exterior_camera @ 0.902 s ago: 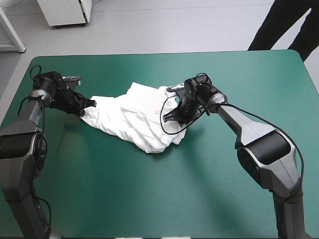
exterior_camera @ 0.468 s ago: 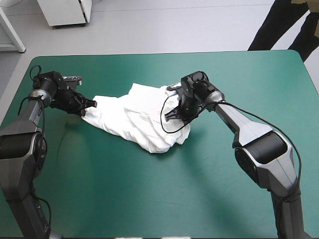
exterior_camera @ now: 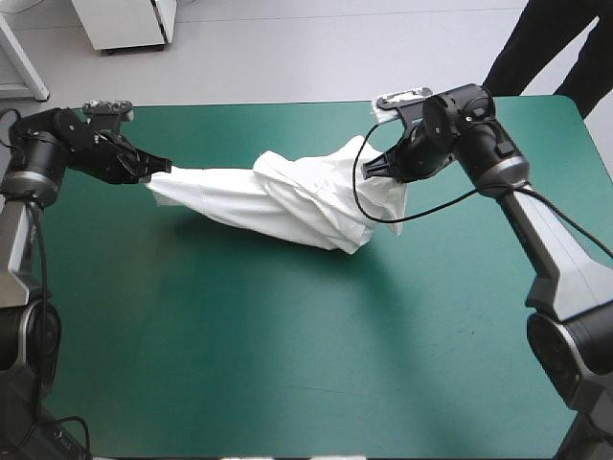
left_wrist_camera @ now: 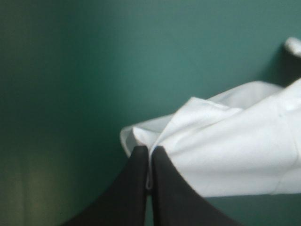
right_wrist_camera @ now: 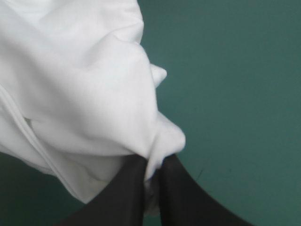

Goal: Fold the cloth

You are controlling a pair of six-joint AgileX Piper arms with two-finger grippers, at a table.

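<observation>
T-shirt (exterior_camera: 287,196) hangs twisted between your arms | left gripper (exterior_camera: 156,172) and right gripper (exterior_camera: 381,167) both pinched on its fabric | zero folds done, you'd need it flat first imo

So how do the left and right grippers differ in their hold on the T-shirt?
The left gripper pinches a thin, tapered end of the T-shirt; the right gripper holds a bulkier bunch, with cloth hanging below it. The left gripper is toward the table's left edge; the right gripper is right of centre, nearer the far edge. Both are shut on the T-shirt, which stretches twisted between them.
</observation>
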